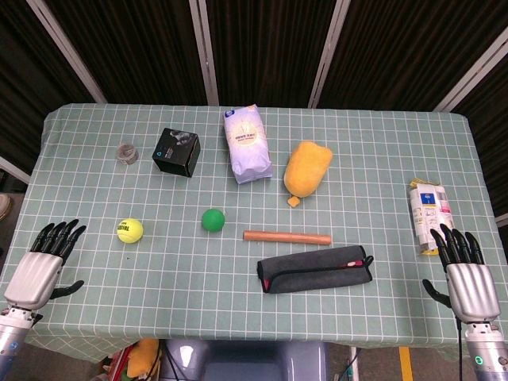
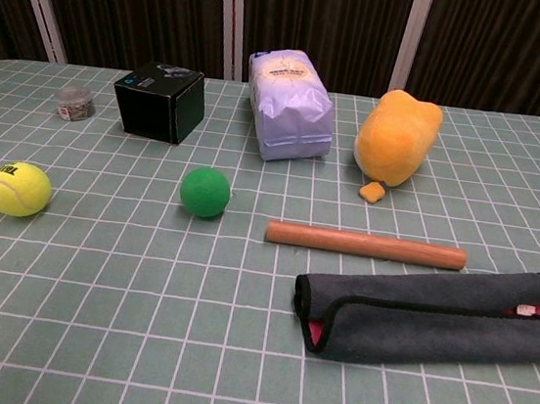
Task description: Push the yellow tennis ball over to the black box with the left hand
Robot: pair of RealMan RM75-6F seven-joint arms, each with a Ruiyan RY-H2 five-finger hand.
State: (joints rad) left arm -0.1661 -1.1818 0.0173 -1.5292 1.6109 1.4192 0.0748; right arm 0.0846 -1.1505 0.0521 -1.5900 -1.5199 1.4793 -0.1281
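Note:
The yellow tennis ball (image 1: 129, 230) (image 2: 19, 188) lies on the checked tablecloth at the left front. The black box (image 1: 176, 152) (image 2: 160, 100) stands further back and a little to the right of it. My left hand (image 1: 44, 266) rests at the table's front left corner, fingers spread, holding nothing, a short way left of the ball. My right hand (image 1: 463, 274) is at the front right edge, fingers apart and empty. Neither hand shows in the chest view.
A green ball (image 1: 213, 220) lies right of the tennis ball. A small jar (image 1: 125, 152) sits left of the box. Further right are a lilac bag (image 1: 247, 144), an orange plush (image 1: 307, 168), a wooden stick (image 1: 286, 236), a dark pouch (image 1: 315, 269) and a carton (image 1: 429, 213).

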